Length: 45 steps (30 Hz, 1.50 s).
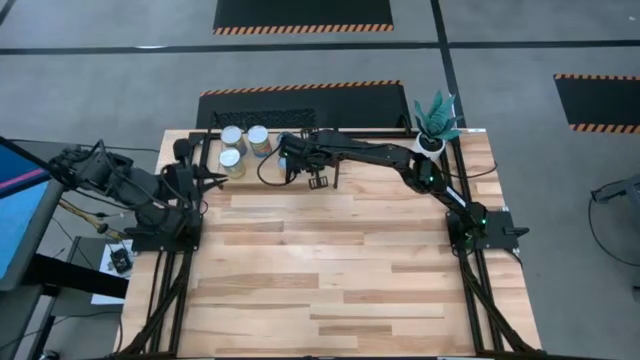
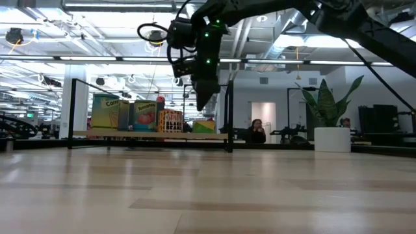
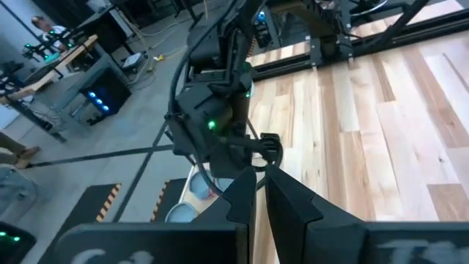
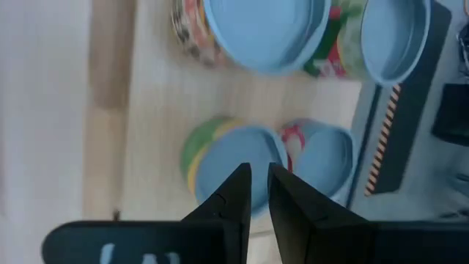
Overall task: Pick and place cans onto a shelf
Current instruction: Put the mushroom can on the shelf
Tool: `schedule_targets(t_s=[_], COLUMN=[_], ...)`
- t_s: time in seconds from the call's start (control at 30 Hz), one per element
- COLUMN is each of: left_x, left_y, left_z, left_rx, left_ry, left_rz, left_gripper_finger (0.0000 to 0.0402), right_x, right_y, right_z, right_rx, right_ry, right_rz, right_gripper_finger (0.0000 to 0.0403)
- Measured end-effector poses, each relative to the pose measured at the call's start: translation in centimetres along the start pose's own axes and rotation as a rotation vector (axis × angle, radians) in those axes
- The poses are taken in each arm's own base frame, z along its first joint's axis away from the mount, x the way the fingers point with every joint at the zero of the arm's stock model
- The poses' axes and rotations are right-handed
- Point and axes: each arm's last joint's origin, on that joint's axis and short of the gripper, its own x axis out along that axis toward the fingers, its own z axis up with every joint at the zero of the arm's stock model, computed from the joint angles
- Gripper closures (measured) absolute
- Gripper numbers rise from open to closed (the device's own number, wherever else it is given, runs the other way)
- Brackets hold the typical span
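Your right gripper [image 1: 290, 160] hangs over the shelf [image 1: 290, 125] at the table's 11 o'clock corner, well above the boards in the low view, with nothing in it. Its jaws are nearly pressed together, only a thin slit between the fingers [image 4: 233, 192] in the right wrist view. That height probably keeps it clear of the black rail and the can tops.

The cans [image 1: 245, 147] stand upright in a tight cluster on the shelf. From above you can count three silver tops, at about 9 o'clock from the right gripper; the right wrist view shows four blue tops close together beneath it. Packing them tightly leaves shelf room toward 3 o'clock.

No can stands on the open table, so I judge the placing well along or finished.

Your left gripper [image 3: 258, 192] waits at the table's 9 o'clock edge, aimed at the shelf, jaws close together and empty.
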Motion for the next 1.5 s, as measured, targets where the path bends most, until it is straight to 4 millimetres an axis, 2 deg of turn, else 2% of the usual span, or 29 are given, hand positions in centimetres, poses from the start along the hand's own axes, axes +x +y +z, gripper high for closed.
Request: schedule_targets(t_s=[0.1, 0.3, 0.53, 1.07, 1.5], left_x=[0.1, 0.1, 0.1, 0.1, 0.1], left_y=[-0.1, -0.1, -0.1, -0.1, -0.2], left_z=[0.0, 0.0, 0.0, 0.0, 0.0], left_rx=[-0.003, -0.025, -0.032, -0.040, -0.048], left_ry=[0.003, 0.002, 0.002, 0.006, 0.006], left_rz=[-0.002, -0.002, -0.003, -0.003, -0.031], left_gripper_finger=[0.0379, 0.0379, 0.0379, 0.0379, 0.0379], right_x=[0.0, 2.1, 2.2, 2.2, 2.6], right_y=[0.1, 2.0, 3.5, 2.3, 2.0], right_z=[0.2, 0.9, 1.9, 1.0, 0.3], right_rx=[-0.001, -0.011, -0.043, 0.042, 0.101], right_ry=[-0.006, 0.087, 0.089, 0.121, 0.125], right_rz=[-0.006, -0.101, -0.161, -0.159, -0.077], right_gripper_finger=[0.0330, 0.0332, 0.0333, 0.0333, 0.0333])
